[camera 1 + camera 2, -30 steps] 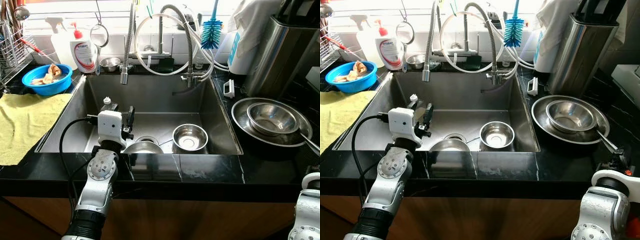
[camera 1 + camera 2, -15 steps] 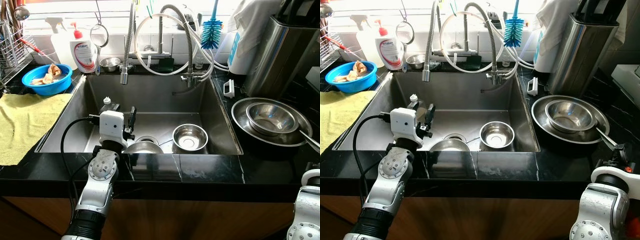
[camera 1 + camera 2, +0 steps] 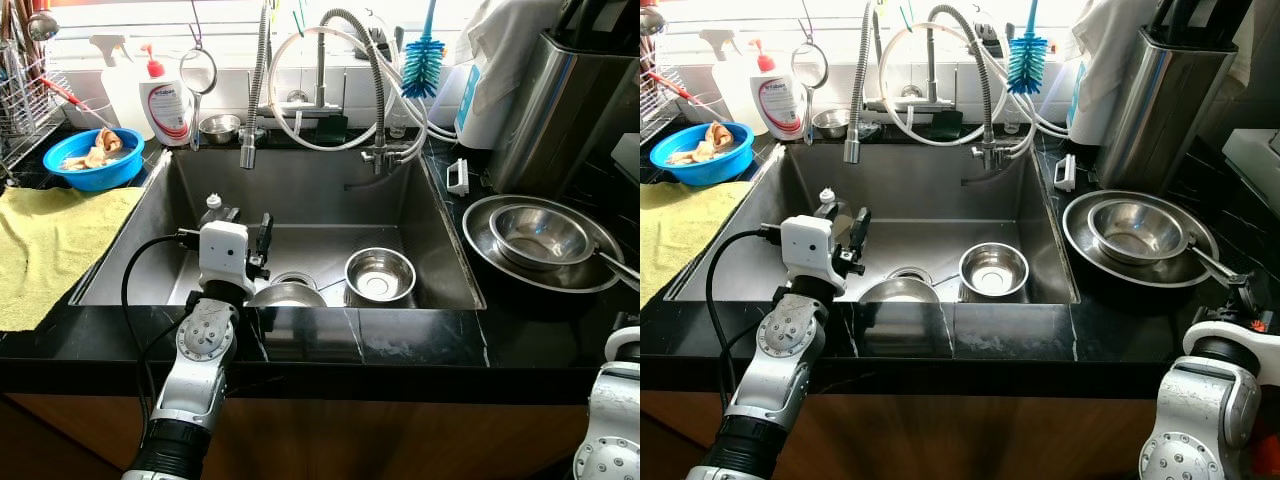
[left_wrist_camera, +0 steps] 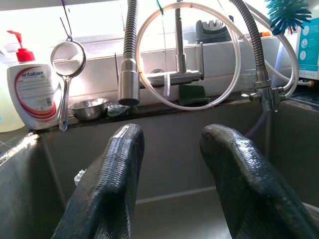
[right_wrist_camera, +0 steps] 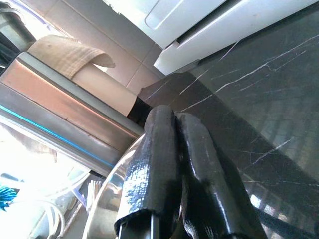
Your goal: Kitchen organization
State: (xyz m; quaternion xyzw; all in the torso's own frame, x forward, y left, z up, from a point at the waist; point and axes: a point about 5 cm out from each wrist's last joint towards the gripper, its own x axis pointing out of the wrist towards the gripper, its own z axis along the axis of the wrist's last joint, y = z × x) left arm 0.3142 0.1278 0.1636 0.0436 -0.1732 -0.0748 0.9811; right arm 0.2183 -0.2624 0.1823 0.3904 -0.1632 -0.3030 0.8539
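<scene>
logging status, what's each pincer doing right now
Left pincer: open, empty, over the steel sink.
Right pincer: shut, holding nothing visible.

Head eyes overlook sink (image 3: pixel 300 200); wrists look close

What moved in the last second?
The right gripper lifted a little and slid toward the stacked steel bowls, its shut jaws now at the big bowl's rim; the small bowl inside nudged slightly left. The left gripper, jaws open over the sink, stayed put.
</scene>
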